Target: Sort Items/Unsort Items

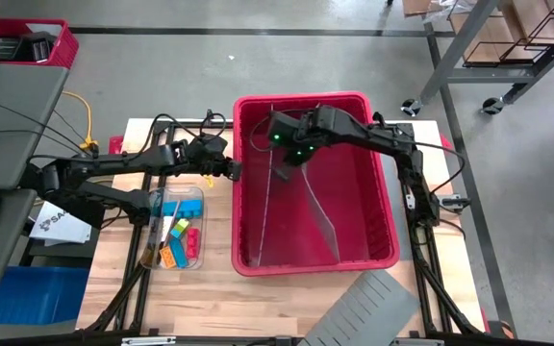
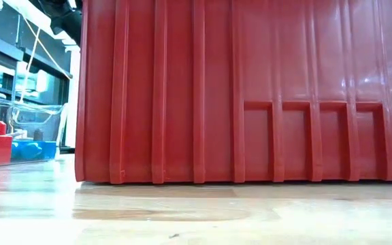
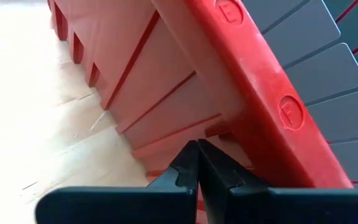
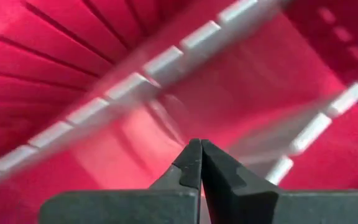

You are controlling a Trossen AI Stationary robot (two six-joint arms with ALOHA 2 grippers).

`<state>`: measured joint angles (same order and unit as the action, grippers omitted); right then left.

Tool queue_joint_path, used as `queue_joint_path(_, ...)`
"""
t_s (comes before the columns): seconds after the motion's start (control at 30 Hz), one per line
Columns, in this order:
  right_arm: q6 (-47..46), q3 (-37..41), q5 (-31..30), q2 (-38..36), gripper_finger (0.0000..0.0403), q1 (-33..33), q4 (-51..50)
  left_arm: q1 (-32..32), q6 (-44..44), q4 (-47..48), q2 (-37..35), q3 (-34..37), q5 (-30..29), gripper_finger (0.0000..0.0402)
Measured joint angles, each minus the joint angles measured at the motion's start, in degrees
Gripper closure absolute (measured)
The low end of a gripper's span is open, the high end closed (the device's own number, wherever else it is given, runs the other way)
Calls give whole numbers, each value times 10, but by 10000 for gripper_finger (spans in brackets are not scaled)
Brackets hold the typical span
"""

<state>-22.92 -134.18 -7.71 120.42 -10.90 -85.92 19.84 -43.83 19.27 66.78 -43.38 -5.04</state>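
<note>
The items, small orange, blue, red, yellow and green blocks with a thin dark stick, lie in a clear tray (image 1: 176,231) on the table, left of the large red bin (image 1: 315,183). In the low view, red and blue blocks (image 2: 5,146) show at the left beside the bin's near wall (image 2: 250,95). My left gripper (image 1: 233,171) (image 3: 197,155) is shut, with its tips at the bin's outer left wall, below the rim (image 3: 272,93). My right gripper (image 1: 283,175) (image 4: 199,149) is shut, points down and hangs over the bin's inside among clear dividers (image 4: 166,62). It holds nothing. My left gripper's shut fingertips (image 3: 188,163) stand against the ribbed outer left wall (image 3: 166,118) of the red bin, coming slanting down from the table's left. I cannot tell whether they touch the wall.
Clear divider sheets (image 1: 311,216) stand inside the bin. A grey slotted panel (image 1: 368,308) lies at the table's near edge, right of centre. A red basket (image 1: 22,43) sits off the table at the far left. Bare wood shows near the front left (image 1: 200,298).
</note>
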Motion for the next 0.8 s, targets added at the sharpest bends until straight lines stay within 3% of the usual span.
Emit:
queue_joint_path(0.13,16,0,-33,0,403,0,-38,0,0,0,0,0,-2,401)
queue_joint_path(0.43,17,19,-27,-2,403,4,-41,0,1,1,0,0,-2,402)
queue_joint_path(0.8,-129,20,-103,-44,403,29,-42,0,0,2,0,0,-42,401)
